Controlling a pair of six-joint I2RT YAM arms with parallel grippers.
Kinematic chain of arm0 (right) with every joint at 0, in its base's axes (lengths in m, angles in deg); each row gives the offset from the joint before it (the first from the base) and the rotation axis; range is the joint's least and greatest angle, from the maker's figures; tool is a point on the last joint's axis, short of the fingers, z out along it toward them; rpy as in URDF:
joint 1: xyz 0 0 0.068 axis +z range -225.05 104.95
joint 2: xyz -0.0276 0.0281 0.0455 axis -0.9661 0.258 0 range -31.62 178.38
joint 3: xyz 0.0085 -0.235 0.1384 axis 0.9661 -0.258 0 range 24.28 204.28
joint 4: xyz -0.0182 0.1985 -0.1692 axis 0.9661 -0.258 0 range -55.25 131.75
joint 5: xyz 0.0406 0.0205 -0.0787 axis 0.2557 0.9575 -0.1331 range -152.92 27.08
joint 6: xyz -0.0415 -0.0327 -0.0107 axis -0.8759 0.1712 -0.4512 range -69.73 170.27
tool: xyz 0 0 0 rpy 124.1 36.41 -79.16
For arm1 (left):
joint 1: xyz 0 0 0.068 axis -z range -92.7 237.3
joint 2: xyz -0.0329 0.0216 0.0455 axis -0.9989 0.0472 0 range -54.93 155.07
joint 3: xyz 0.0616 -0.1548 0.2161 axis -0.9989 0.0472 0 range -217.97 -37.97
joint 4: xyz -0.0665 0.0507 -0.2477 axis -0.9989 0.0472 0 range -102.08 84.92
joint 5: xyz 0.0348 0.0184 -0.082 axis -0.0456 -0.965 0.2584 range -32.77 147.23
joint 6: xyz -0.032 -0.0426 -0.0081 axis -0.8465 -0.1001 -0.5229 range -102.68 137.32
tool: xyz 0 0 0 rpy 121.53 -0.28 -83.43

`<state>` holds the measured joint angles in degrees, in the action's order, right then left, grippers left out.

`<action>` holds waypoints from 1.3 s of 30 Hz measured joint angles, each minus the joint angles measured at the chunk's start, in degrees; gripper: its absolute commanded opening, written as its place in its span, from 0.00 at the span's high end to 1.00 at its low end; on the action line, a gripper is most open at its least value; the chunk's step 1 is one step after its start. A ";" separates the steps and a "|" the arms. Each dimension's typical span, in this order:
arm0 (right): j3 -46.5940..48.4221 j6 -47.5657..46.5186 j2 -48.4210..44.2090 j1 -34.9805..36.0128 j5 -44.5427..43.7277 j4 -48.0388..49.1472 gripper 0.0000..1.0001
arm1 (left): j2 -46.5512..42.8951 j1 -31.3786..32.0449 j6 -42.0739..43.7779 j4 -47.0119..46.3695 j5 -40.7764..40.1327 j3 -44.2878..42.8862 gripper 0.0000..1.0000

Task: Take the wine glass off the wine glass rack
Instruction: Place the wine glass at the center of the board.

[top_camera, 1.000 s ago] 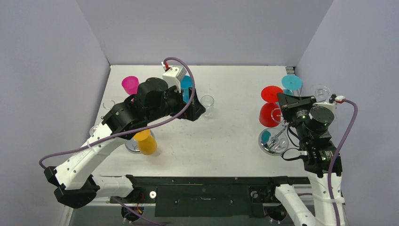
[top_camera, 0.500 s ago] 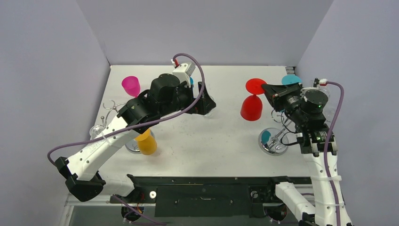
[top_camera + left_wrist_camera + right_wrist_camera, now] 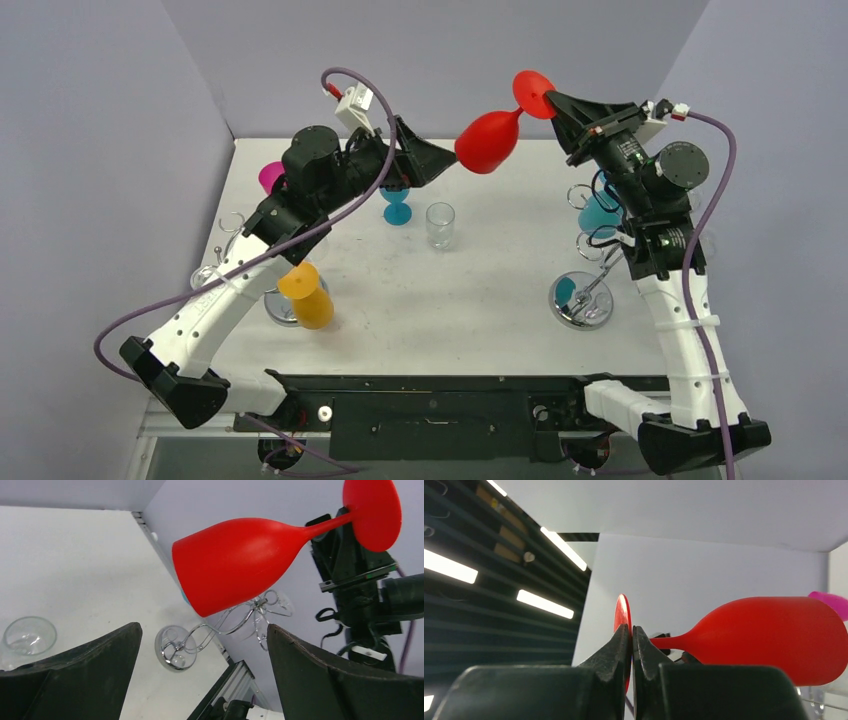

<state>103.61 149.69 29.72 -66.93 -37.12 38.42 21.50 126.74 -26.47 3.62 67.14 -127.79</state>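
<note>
Spreading white beneath everything, the counter [image 3: 470, 300] carries the chrome wine glass rack [image 3: 583, 300] near its right edge; every place below is told from that rack. Up and to the left of the rack, well clear of its hooks, the right hand [image 3: 553, 103] is clenched on the thin rim of the foot of the red wine glass [image 3: 487, 140]. The glass therefore lies sideways in the air, with its bowl pointing away from the rack. A pinch on the foot suits drawing a stem out along hooks, I judge, and it leaves the bowl free to be taken. Farther left of the rack, the left hand [image 3: 435, 158] is released, its fingers [image 3: 90, 675] spread wide before the bowl without touching it, apparently ready to receive it. A teal wine glass [image 3: 600, 213] seems to hang at the rack's hooks. No brand, label or writing is legible anywhere.
</note>
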 measured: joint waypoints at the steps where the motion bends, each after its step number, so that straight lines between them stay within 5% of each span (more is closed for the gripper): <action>1: 0.00 2.05 0.85 0.33 0.33 2.32 1.00 | 0.00 -0.68 -1.05 -2.29 1.16 0.63 0.06; 11: -0.72 17.14 8.09 2.64 1.70 19.28 1.00 | 2.93 -4.20 -11.56 -22.18 10.29 4.22 0.08; 19: -5.81 19.78 8.74 3.61 2.21 29.97 1.00 | 4.17 -5.55 -19.23 -36.96 14.25 7.21 0.23; 23: -8.17 20.85 8.74 3.54 2.05 34.29 1.00 | 4.15 -5.73 -21.77 -43.65 14.80 8.46 0.37; 29: -9.38 22.25 8.68 3.54 1.53 38.71 1.00 | 4.15 -5.79 -24.04 -47.12 15.34 9.07 0.94; 32: -9.88 22.80 8.57 2.73 1.60 38.32 0.85 | 4.07 -5.20 -24.41 -49.27 16.68 8.57 1.00; 36: -9.77 22.16 8.63 0.85 4.55 32.89 0.49 | 2.95 -3.13 -21.44 -46.49 16.48 6.16 1.00; 39: -4.83 15.30 8.63 -1.27 6.32 22.21 0.39 | 2.05 -2.93 -18.05 -39.45 15.10 4.83 1.00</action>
<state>98.78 164.99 38.36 -68.20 -30.80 60.63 23.55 123.81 -44.52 -35.83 82.25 -122.96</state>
